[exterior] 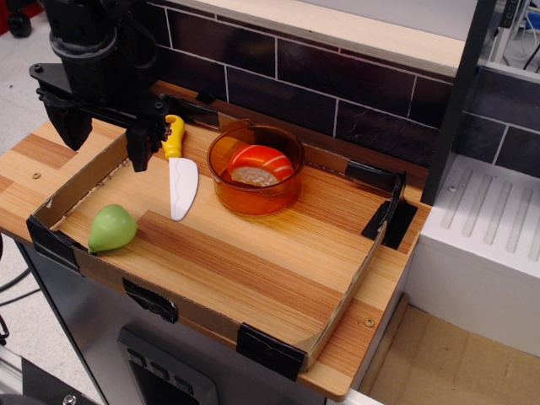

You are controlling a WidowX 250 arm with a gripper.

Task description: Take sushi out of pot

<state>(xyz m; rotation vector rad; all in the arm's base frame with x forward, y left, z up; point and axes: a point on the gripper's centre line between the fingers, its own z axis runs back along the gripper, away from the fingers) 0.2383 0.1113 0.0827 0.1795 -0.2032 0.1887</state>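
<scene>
The sushi [261, 164], orange-red on top with pale stripes over a white rice base, lies inside the translucent orange pot [256, 196] at the back middle of the wooden board. My black gripper [107, 137] hangs at the back left corner, well left of the pot and above the board's left edge. Its two fingers point down with a wide gap between them, and nothing is held.
A toy knife [180, 181] with a yellow handle and white blade lies between the gripper and the pot. A green pear [110, 228] sits at the front left. A low cardboard wall [359, 274] rims the board. A dark tiled wall stands behind, and a white rack [494, 224] stands at right.
</scene>
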